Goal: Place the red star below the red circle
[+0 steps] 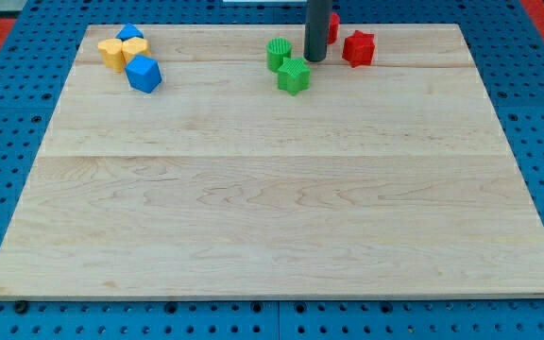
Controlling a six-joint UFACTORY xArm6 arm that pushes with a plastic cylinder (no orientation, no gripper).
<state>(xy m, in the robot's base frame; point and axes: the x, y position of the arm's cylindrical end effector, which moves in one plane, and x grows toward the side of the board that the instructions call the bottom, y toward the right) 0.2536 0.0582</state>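
Observation:
The red star (358, 48) lies near the view's top, right of centre. A second red block, the red circle (333, 27), sits just up and left of it, mostly hidden behind the rod. My tip (314, 59) rests on the board just left of the red star, between it and the green blocks, apart from the star by a small gap.
Two green blocks, one (279, 53) and another (293, 76), lie just left of my tip. At the top left sit two yellow blocks (121, 51), a blue block (144, 73) and another blue one (129, 33). The wooden board (272, 208) lies on a blue pegboard.

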